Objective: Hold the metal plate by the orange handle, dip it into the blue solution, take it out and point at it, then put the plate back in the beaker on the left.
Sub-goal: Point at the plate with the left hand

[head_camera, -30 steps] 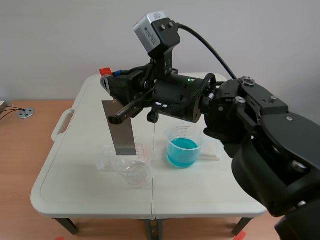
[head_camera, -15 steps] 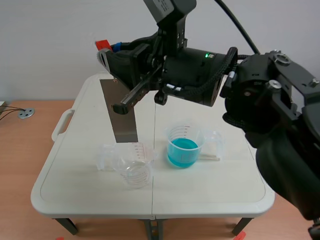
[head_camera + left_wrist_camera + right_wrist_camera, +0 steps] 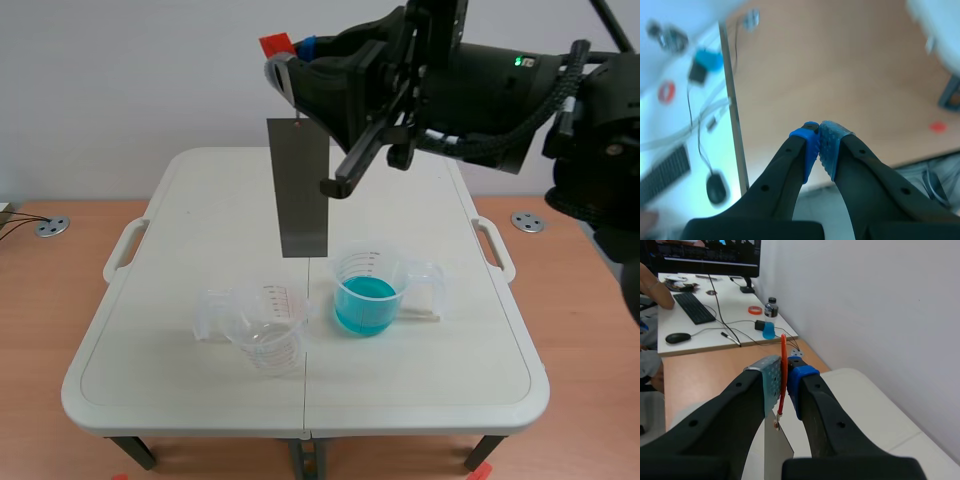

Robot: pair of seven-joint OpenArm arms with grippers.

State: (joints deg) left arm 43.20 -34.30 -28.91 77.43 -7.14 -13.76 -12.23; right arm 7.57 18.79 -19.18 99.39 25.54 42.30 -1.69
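Grey metal plate (image 3: pixel 303 188) hangs upright at upper centre of the scene frame, clear of the table (image 3: pixel 190 210), above the gap between the empty beaker (image 3: pixel 262 327) and the blue solution beaker (image 3: pixel 366 293) at mid-frame. The right jaws are clenched only on its thin orange handle (image 3: pixel 783 371), so a swing or slip during lowering could strike that beaker's rim and spill it. Only the right wrist view shows the handle pinched between the pads (image 3: pixel 771 382); only the left wrist view shows the left jaws closed on nothing, aimed at the floor (image 3: pixel 850 65).
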